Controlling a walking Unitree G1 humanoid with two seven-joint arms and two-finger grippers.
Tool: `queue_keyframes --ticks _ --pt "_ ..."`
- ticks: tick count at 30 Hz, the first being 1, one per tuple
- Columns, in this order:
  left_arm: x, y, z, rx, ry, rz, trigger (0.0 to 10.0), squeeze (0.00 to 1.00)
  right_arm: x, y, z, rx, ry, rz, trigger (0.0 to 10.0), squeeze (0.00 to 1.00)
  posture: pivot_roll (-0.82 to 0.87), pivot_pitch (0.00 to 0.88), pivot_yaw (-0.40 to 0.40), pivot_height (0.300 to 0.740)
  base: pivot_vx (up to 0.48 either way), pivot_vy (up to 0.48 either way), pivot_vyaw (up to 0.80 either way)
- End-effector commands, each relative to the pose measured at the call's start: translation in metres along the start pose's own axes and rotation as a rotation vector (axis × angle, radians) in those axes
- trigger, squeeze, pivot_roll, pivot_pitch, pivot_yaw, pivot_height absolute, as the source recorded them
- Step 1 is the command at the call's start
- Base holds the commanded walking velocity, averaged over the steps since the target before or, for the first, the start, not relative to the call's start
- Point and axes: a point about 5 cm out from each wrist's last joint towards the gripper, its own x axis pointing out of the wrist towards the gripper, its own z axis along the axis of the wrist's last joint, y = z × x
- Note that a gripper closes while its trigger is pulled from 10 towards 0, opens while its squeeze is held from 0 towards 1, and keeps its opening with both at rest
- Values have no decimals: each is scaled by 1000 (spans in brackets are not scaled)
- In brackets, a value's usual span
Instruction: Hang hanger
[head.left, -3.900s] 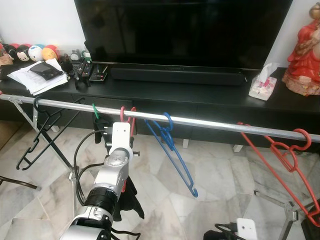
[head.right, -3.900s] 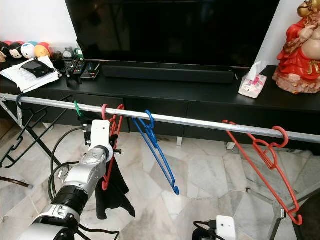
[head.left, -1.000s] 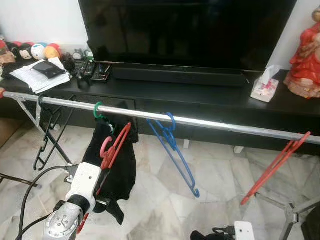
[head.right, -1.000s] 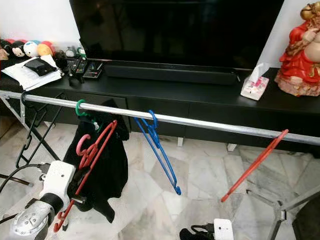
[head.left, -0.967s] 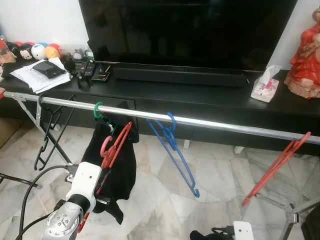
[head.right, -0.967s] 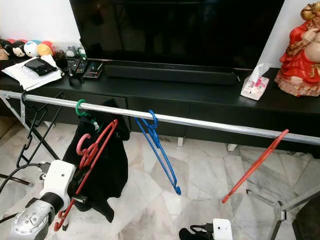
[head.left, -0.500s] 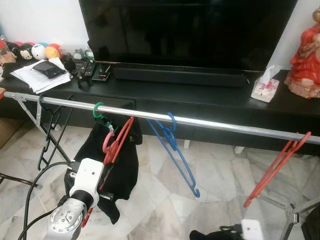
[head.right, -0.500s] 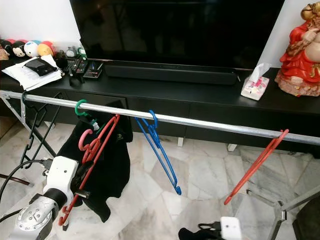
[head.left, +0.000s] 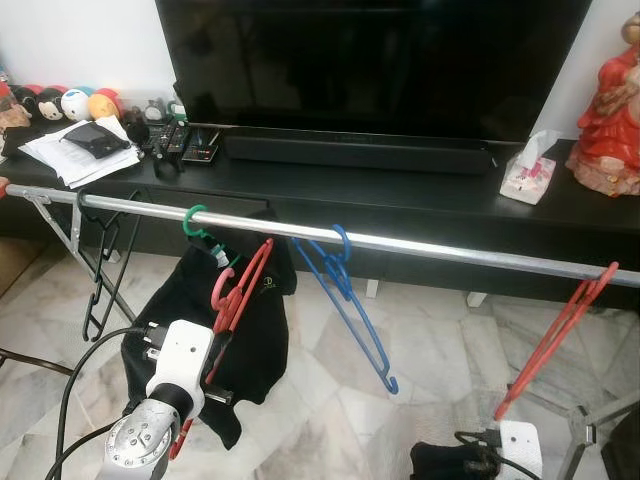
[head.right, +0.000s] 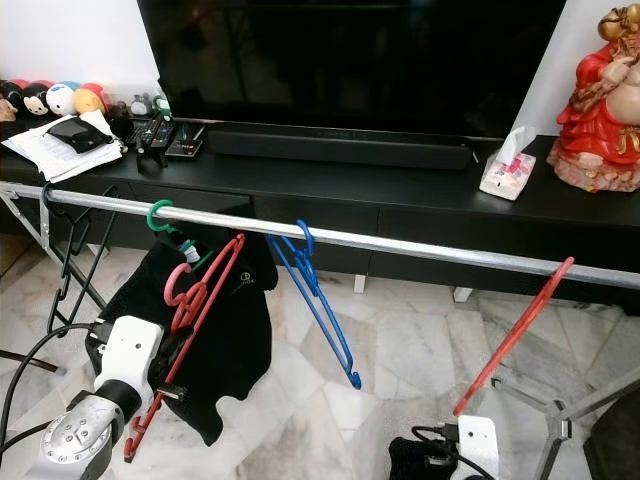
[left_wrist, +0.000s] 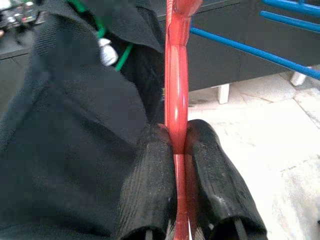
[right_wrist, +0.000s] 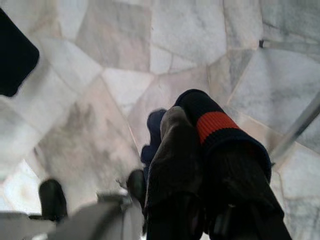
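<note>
The left gripper (left_wrist: 175, 150) has its jaws clamped on a red hanger (head.left: 235, 300), held tilted below the metal rail (head.left: 420, 245), its hook near but not on it, against a black garment (head.left: 255, 330) on a green hanger (head.left: 195, 222). The right gripper (right_wrist: 200, 150), low over the marble floor (right_wrist: 90, 75), grips a dark glove with a red stripe (right_wrist: 215, 125)

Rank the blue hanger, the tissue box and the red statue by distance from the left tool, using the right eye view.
1. Blue hanger, on the rail just right of the left tool.
2. Tissue box, on the TV console, far right.
3. Red statue, at the console's right end.
</note>
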Motion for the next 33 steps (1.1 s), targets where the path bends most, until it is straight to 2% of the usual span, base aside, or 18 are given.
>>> queue_keyframes --ticks 1,4,5,9,13,17,21,26,33 --pt "2 -1 3 10 -17 -6 10000 0 0 -1 -1 -1 6 -12 10000 0 -132 0 3 740 -244 0 -800" --pt "3 -2 2 7 -13 -11 10000 0 3 2 7 1 -8 -13 10000 0 -132 0 3 740 -245 0 -267" --pt "3 -2 2 5 -12 -11 10000 0 5 5 10 -28 -8 -8 10000 0 -134 0 1 740 -255 0 0" --pt "3 -3 2 2 -12 -10 10000 0 5 13 13 -11 -38 13 10000 0 -131 0 2 740 -263 0 0" --pt "3 -3 1 3 -10 -11 10000 0 9 33 20 -34 -52 39 10000 0 -129 0 3 740 -276 0 0" --pt "4 -1 1 4 -9 -7 10000 0 11 43 26 -29 -60 48 10000 0 -130 0 4 740 -276 0 0" --pt "5 -3 2 3 -9 -10 10000 0 15 59 36 -41 -75 63 10000 0 -133 0 4 740 -277 0 -644" --pt "5 -4 2 -1 -8 -13 10000 0 12 49 30 -38 -84 57 10000 0 -133 0 3 740 -278 0 -776" --pt "5 -4 1 -3 -6 -5 10000 0 11 48 34 -36 -121 58 10000 0 -133 0 -3 740 -281 0 -407"
